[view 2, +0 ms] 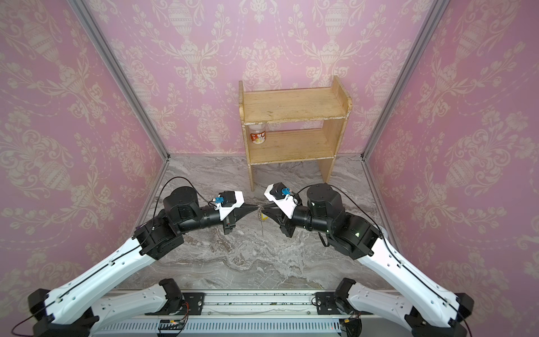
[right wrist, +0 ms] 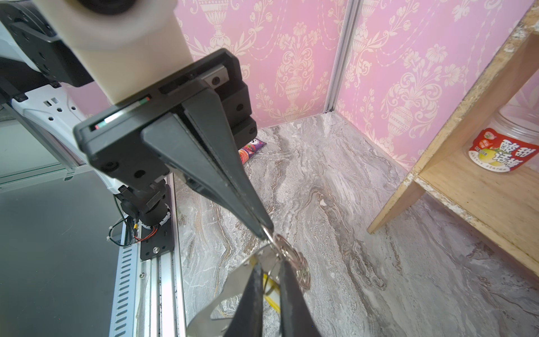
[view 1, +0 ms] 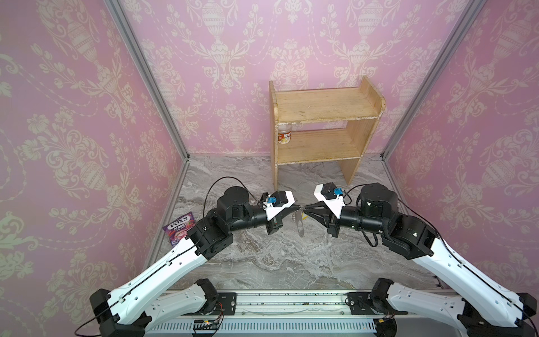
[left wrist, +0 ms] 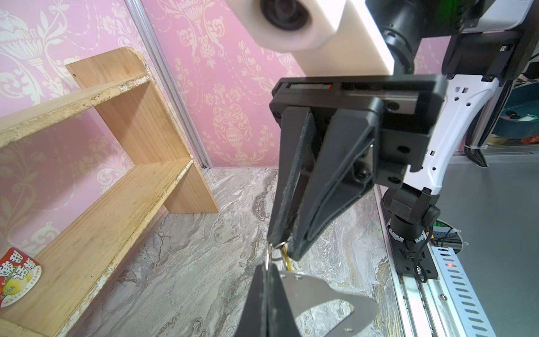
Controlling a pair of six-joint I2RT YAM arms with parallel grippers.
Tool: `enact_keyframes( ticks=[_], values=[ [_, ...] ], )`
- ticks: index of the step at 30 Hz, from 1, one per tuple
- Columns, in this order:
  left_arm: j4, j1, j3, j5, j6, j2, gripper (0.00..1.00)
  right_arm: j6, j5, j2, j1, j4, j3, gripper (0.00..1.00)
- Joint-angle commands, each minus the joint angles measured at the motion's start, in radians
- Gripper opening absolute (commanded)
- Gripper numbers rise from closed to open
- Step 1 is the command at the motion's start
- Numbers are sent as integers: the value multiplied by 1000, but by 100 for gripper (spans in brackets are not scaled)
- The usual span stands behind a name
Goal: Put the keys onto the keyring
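Both grippers meet tip to tip above the middle of the marble table. The keyring [view 1: 300, 226], a flat silver plate with a slot, hangs below them; it also shows in the left wrist view [left wrist: 320, 291] and the right wrist view [right wrist: 221, 297]. My left gripper [view 1: 297, 207] [left wrist: 267, 267] is shut on one small ring at the plate's edge. My right gripper [view 1: 305, 207] [right wrist: 269, 265] has its jaws almost together on a thin wire ring. The keys' yellow tag [view 1: 305, 216] [right wrist: 272, 297] hangs just under it; the dark key itself is hidden.
A wooden two-level shelf [view 1: 323, 116] stands at the back, with a labelled plastic jar [view 1: 284, 136] on its lower board. A purple candy packet [view 1: 178, 229] lies by the left wall. A metal rail [view 1: 291, 303] runs along the table's front edge.
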Motion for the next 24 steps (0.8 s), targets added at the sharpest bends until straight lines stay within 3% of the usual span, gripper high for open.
enact_keyframes(
  ticks=[1,12,24],
  values=[
    [25,-7,40,-3,-14,-24,0,-11,21,2,7,-12,-7,11],
    [31,-7,45,-3,-20,-22,0,-15,22,8,7,-20,-7,0],
    [86,-7,37,-10,-45,-25,0,-12,19,9,8,-14,-14,0]
  ],
)
